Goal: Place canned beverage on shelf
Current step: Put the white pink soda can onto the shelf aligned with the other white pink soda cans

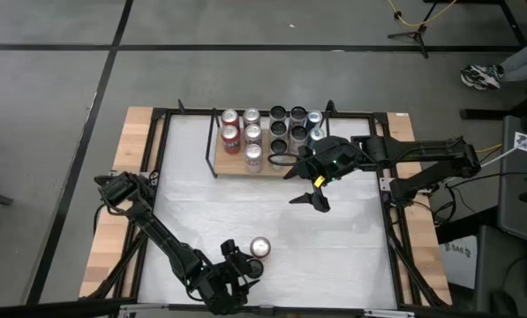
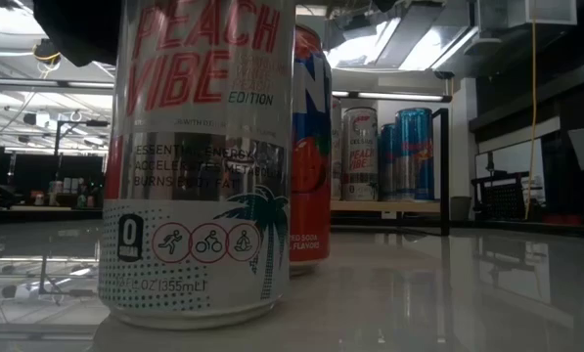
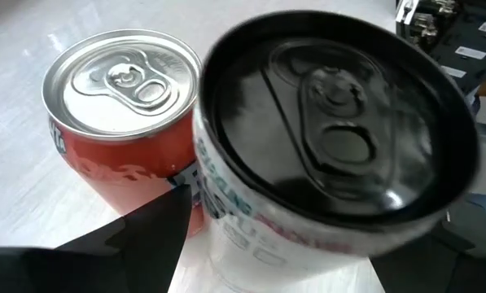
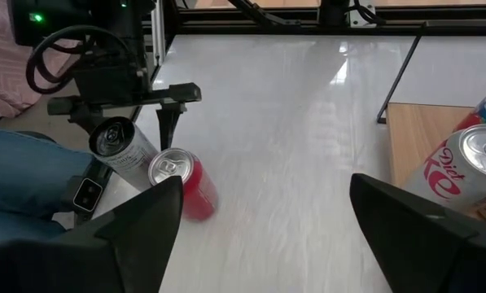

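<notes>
Two cans stand upright side by side near the table's front edge: a white can with a black top (image 1: 230,248) (image 3: 332,155) and a red can with a silver top (image 1: 259,246) (image 3: 120,106). My left gripper (image 1: 233,267) hangs open just to the left of the white can, slanting down. One finger (image 3: 145,236) reaches into the gap between the two cans; the other finger is hidden. My right gripper (image 1: 300,185) (image 4: 259,236) hovers open and empty in front of the shelf (image 1: 237,168). The shelf stands at the back and holds several upright cans.
The shelf's black rod uprights (image 1: 213,141) stand at its ends. A Diet can (image 4: 462,167) on the shelf is close to my right gripper. Bare white tabletop (image 1: 272,212) lies between the shelf and the two front cans. A person's leg (image 4: 15,179) shows beyond the near edge.
</notes>
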Action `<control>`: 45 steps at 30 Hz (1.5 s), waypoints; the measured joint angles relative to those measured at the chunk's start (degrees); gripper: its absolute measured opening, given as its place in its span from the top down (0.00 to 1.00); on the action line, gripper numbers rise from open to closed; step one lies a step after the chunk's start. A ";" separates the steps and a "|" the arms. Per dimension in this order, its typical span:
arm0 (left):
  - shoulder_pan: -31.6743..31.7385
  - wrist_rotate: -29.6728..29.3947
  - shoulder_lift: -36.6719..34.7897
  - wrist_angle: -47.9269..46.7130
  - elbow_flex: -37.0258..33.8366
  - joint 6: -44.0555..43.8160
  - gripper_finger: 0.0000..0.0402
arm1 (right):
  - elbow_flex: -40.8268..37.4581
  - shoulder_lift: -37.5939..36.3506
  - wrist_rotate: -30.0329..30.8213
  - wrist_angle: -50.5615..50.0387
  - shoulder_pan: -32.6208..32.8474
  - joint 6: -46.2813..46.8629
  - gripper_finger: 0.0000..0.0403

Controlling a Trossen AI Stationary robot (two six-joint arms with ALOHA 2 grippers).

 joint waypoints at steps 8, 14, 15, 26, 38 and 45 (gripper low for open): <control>0.85 1.07 -0.01 0.28 0.00 -0.03 0.20 | 0.00 0.00 0.00 0.00 -0.02 0.00 0.14; 0.58 1.17 -0.04 0.39 0.00 -0.03 0.30 | 0.00 -0.01 0.00 0.00 -0.02 0.00 0.14; 0.44 1.21 -0.11 0.34 0.00 -0.03 0.32 | 0.00 -0.01 -0.07 -0.02 -0.02 0.01 0.14; 0.29 9.64 -5.97 0.62 0.00 0.20 0.42 | 0.00 -0.01 -3.23 0.00 -0.02 1.43 0.14; 5.02 17.64 -20.75 1.79 0.00 7.77 0.41 | 0.00 -0.01 -7.78 0.00 0.00 5.76 0.14; 15.05 20.31 -27.88 4.21 0.00 26.54 0.41 | 5.55 -0.19 -7.59 -5.52 -0.04 7.55 0.14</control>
